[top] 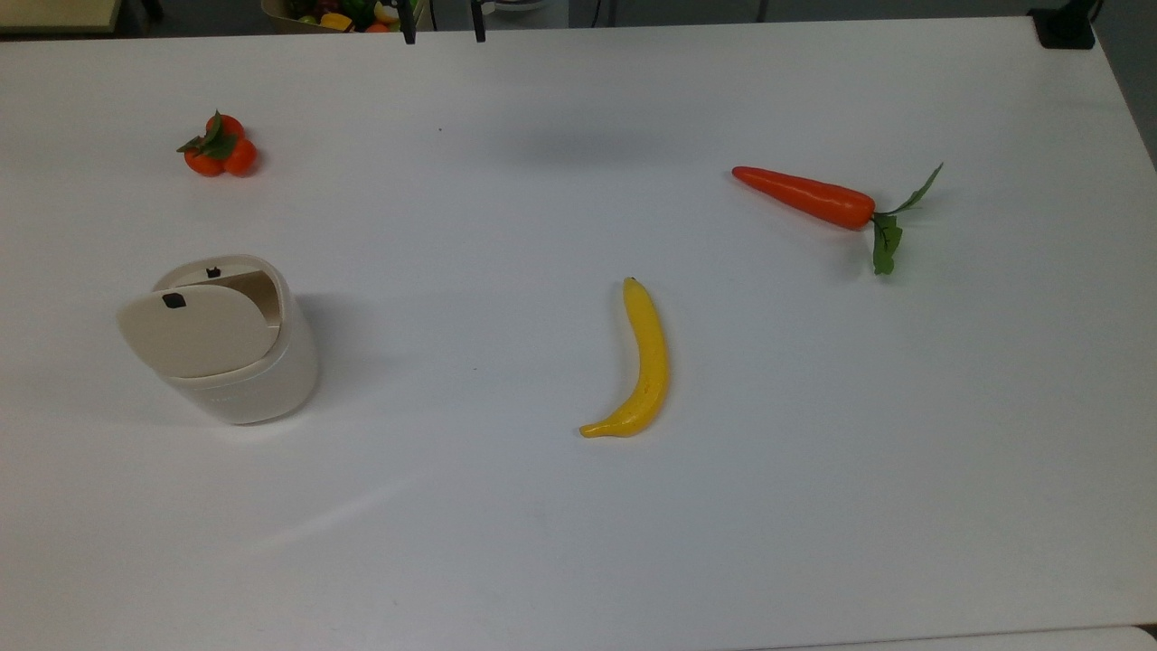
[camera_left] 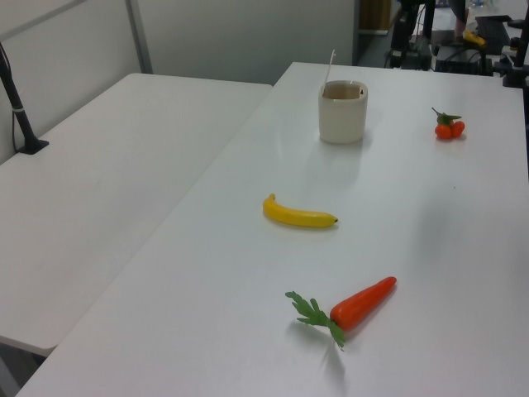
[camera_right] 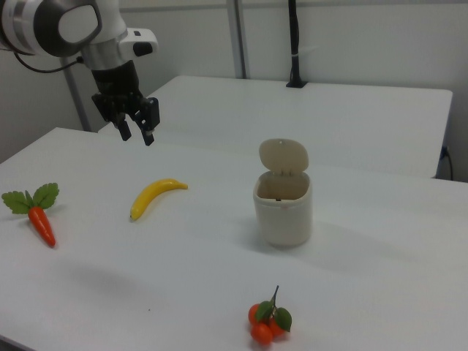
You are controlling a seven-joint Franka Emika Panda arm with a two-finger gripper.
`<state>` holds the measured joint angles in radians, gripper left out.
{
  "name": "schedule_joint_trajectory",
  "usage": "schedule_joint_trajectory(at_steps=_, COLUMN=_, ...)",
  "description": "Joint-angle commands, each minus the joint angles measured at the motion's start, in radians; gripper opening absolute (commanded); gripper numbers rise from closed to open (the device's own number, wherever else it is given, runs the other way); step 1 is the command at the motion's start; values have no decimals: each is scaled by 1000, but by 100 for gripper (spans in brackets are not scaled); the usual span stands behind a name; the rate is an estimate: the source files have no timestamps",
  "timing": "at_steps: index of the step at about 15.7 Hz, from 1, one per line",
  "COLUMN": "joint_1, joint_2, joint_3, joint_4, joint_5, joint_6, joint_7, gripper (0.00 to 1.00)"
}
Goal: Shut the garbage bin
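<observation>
The task is not started in any visible way. The garbage bin (top: 237, 348) stands at the middle left of the top view with its lid (camera_right: 284, 156) raised upright on the hinge, so the mouth is open. Nothing touches it. In my judgement all the work is left: the arm must travel to the bin, come behind or above the lid and push it down until it lies flat on the rim.

The gripper (camera_right: 136, 125) hangs in the upper left of the right view, high over the table (top: 542, 542) and well apart from the bin. Its two fingers are spread with a clear gap between them, and they hold nothing. In the top view the two dark fingertips appear at the upper edge of the frame, near the middle.

The right view gives the arm and the inner face of the lid, standing above the bin's back wall. The top view shows the lid from above, with a small black button (top: 174, 301) on it and a second black mark on the rim behind. The left view, with the bin in the upper middle, shows the lid edge-on as a thin line.

The banana (top: 640, 363), the carrot (top: 804, 196) and the small oranges (top: 219, 147) lie well apart from the bin.
</observation>
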<state>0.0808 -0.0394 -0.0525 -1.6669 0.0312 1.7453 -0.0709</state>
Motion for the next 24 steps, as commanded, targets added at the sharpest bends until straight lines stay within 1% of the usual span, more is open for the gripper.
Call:
schedule_joint_trajectory(at_steps=1, joint_1=2, joint_2=-7, joint_3=-6, joint_4=-16, joint_5=3, joint_6=28, joint_7=-24, gripper=38)
schedule_joint_trajectory(at_steps=4, joint_1=2, joint_2=-7, joint_3=-6, joint_4=-20, joint_5=4, joint_6=55, joint_7=-26, gripper=27)
schedule_joint_trajectory(at_steps=6, joint_1=2, joint_2=-5, joint_3=-6, joint_4=-22, joint_5=3, joint_6=69, joint_7=-30, gripper=16)
schedule_joint_trajectory(at_steps=9, joint_1=2, joint_2=-2, joint_3=-6, joint_4=-22, joint_5=4, joint_6=69, joint_7=-41, gripper=14)
schedule_joint_trajectory(at_steps=12, joint_1=-3, joint_2=4, joint_3=-6, joint_4=-24, joint_5=13, joint_6=71, joint_7=-41, gripper=0)
schedule_joint_trajectory(at_steps=14, joint_1=-15, joint_2=4, joint_3=-6, joint_4=-22, joint_5=47, joint_6=71, joint_7=-41, gripper=0)
schedule_joint_trajectory(at_steps=18, joint_1=-16, joint_2=9, joint_3=-6, joint_4=-19, joint_5=52, joint_6=74, joint_7=-43, gripper=0)
schedule_joint_trajectory(at_steps=24, joint_1=-44, joint_2=41, joint_3=-6, joint_4=-16, joint_5=64, joint_6=232, joint_7=-29, gripper=0)
